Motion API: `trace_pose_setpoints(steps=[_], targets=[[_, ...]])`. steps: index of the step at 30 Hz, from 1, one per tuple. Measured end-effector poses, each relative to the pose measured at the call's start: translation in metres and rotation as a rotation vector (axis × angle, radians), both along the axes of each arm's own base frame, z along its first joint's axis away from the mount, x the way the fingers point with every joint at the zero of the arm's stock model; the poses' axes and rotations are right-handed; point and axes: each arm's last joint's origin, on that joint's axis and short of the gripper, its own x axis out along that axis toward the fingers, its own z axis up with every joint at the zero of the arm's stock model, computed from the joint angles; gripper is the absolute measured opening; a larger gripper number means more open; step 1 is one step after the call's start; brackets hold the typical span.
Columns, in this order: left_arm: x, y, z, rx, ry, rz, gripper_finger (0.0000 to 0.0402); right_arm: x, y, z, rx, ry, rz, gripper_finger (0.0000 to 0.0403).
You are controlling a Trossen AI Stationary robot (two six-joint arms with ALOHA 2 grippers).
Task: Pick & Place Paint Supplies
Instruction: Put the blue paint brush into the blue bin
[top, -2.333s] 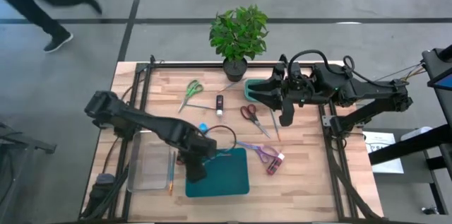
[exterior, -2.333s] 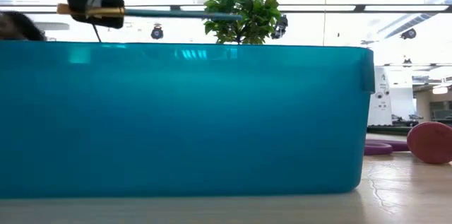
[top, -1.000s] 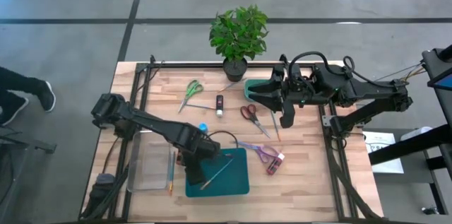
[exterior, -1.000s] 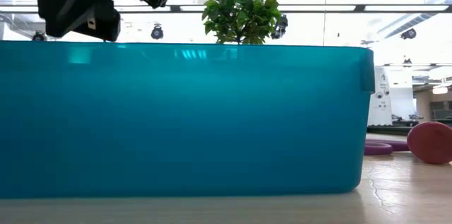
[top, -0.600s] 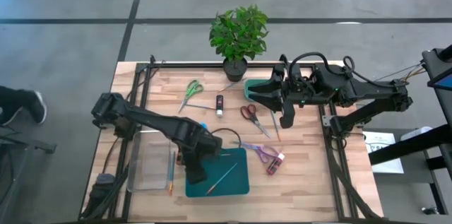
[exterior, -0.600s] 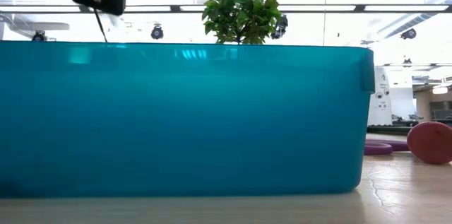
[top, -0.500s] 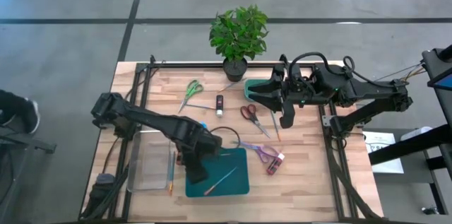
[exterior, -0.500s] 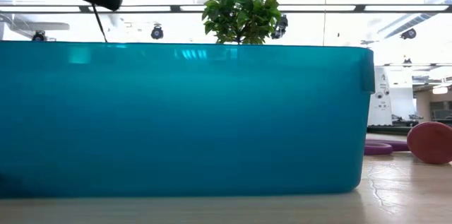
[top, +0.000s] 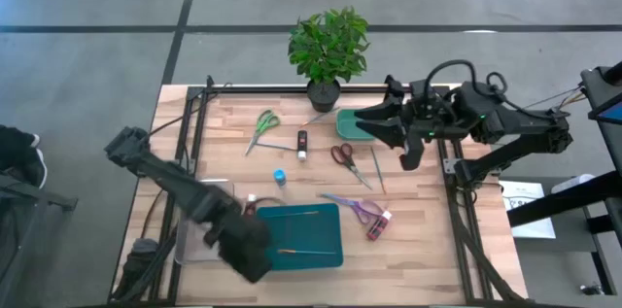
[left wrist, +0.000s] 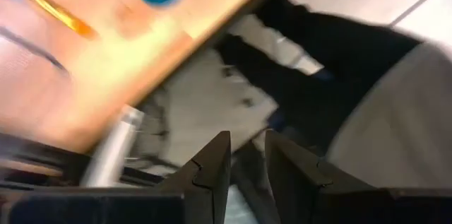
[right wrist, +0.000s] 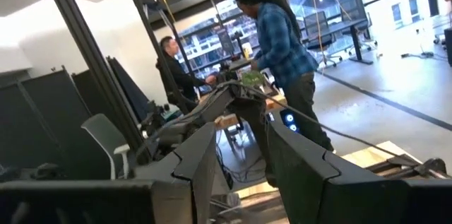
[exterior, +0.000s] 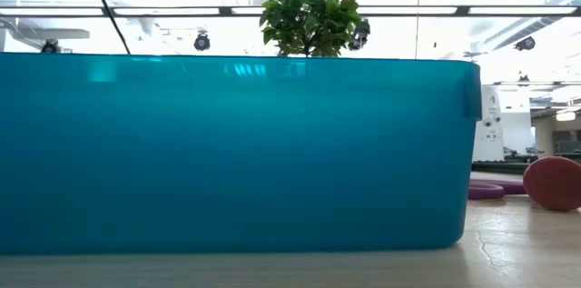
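A teal bin (top: 326, 235) stands near the table's front. Two thin brushes lie flat in it, one along its far side (top: 292, 214) and one nearer the front (top: 296, 250). My left gripper (top: 255, 261) hovers at the bin's near left corner, blurred. In its wrist view (left wrist: 246, 139) it is open with nothing between the fingers. A blue bottle (top: 279, 178), a black bottle (top: 302, 143) and a pinkish bottle (top: 384, 219) lie on the wood. My right gripper (top: 362, 123) is raised at the far right, open and empty (right wrist: 236, 125).
A potted plant (top: 328, 51) stands at the far edge, with a small teal container (top: 345, 125) below my right gripper. Green scissors (top: 262, 123), red scissors (top: 342, 155) and purple scissors (top: 355, 208) lie about. A clear tray (top: 199, 221) sits left of the bin.
My left gripper has risen from over the bin and swung toward the table's near left corner, rolling as it went. The brush that lay slanted in the bin has settled flat. A second brush along the bin's far side has come into view.
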Motion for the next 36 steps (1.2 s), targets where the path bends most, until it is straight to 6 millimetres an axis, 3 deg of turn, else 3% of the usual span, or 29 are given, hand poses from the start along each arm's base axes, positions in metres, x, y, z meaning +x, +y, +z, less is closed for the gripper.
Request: trace_pose_setpoints(steps=[8,14,24,30,36], targets=[[-0.030,-0.061,0.003,-0.070,0.064,0.331,0.0099,-0.019,-0.003,0.010,-0.022,-0.046,-0.004,0.0128],[-0.021,-0.077,-0.004,-0.106,0.106,0.308,0.0099,-0.030,-0.005,0.015,-0.036,-0.070,-0.008,0.0128],[-0.013,-0.102,0.010,-0.089,0.074,0.312,0.0099,-0.036,-0.005,0.014,-0.037,-0.068,-0.007,0.0128],[-0.013,-0.139,0.015,-0.115,0.044,0.259,0.0099,-0.033,-0.005,0.009,-0.042,-0.039,0.000,0.0128],[-0.018,-0.179,0.006,-0.075,-0.019,0.239,0.0099,-0.033,-0.005,0.009,-0.050,-0.037,-0.010,0.0128]])
